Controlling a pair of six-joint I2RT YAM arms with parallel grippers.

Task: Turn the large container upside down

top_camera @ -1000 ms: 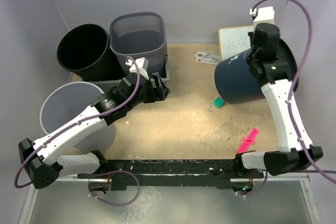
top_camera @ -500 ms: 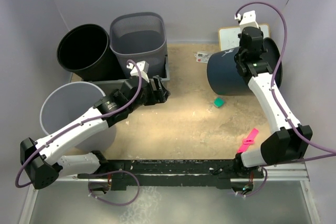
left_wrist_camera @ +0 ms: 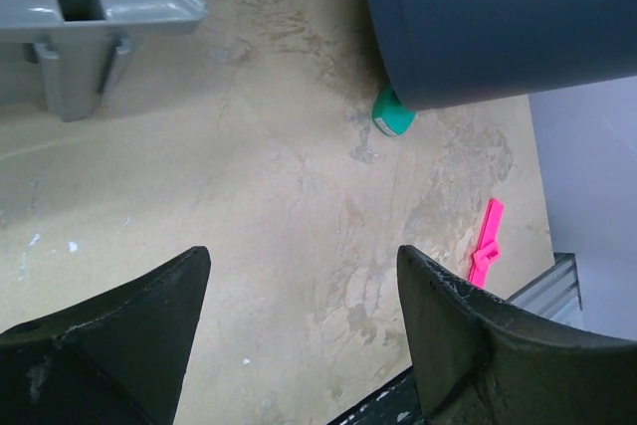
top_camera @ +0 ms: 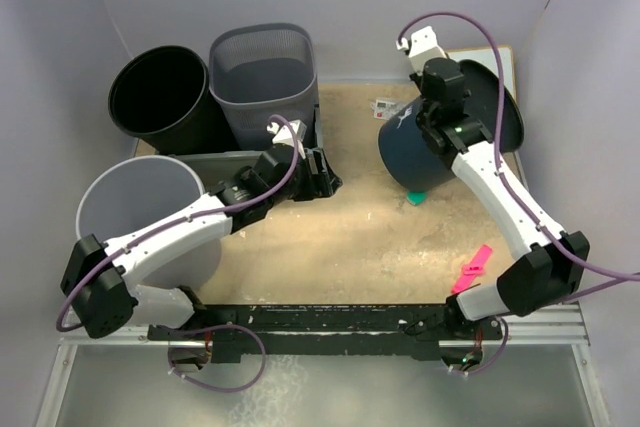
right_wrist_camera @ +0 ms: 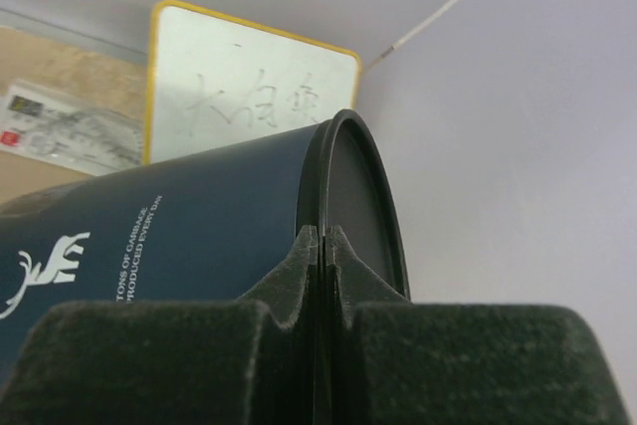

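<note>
Beige counter (top_camera: 350,237) showed beneath my left hand (left_wrist_camera: 299,286), which was spread wide and held nothing. Further right, the navy waste bin (top_camera: 405,147) lay tipped on its side at the counter's back right, its base edge just beside a green block (left_wrist_camera: 393,116). My right hand (right_wrist_camera: 320,246) pinched the thin rim (right_wrist_camera: 350,176). I judged the bin light, stiff, smooth plastic, likely to pivot in a rim pinch; its wall offered a steadier second hold.
</note>
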